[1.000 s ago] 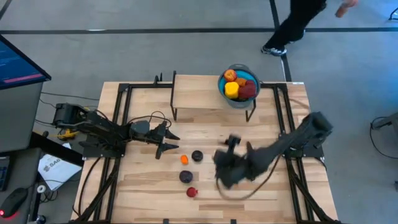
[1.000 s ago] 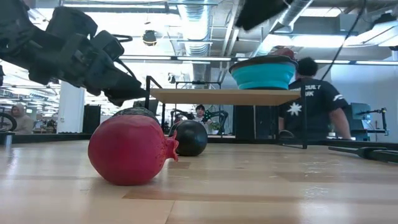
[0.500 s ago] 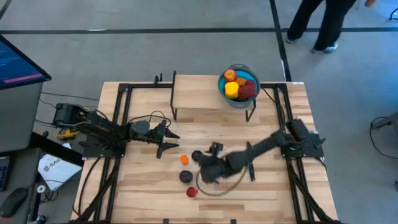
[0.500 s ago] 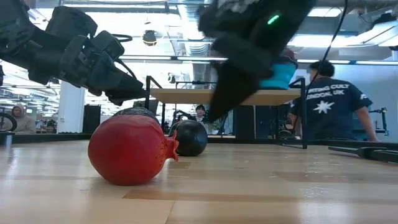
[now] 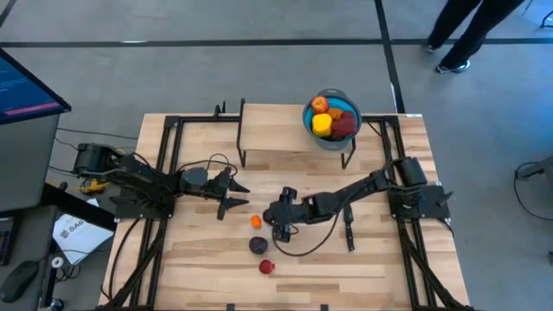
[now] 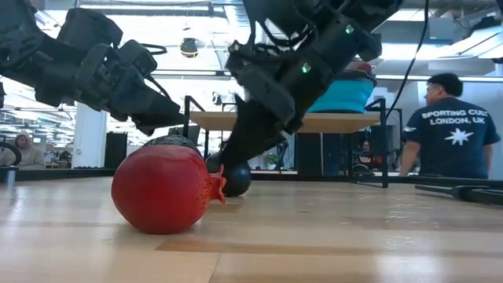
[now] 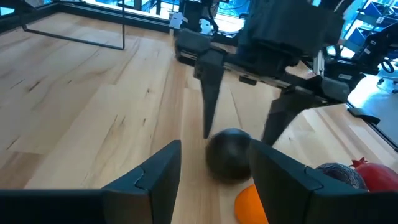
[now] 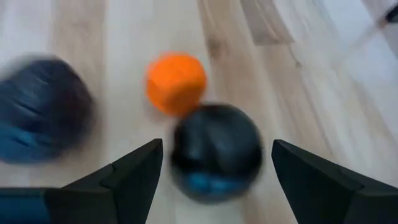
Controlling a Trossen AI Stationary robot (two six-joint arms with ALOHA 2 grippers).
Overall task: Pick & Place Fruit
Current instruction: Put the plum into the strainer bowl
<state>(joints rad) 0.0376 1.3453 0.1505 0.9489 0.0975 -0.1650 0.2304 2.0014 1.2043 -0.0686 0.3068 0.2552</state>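
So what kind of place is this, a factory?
More likely a robotics lab or open workshop: two robot arms at a wooden table, exposed ceiling ducts, a person walking past and a monitor beside it.

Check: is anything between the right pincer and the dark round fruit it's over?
Nothing visible. The right pincer is open, its jaws on either side of the dark round fruit. The orange fruit lies just beyond it, outside the jaws.

The table (image 5: 294, 190) is pale planked wood, smooth with a soft sheen. On it, the red fruit (image 6: 163, 189) looks matt, perhaps rubbery.
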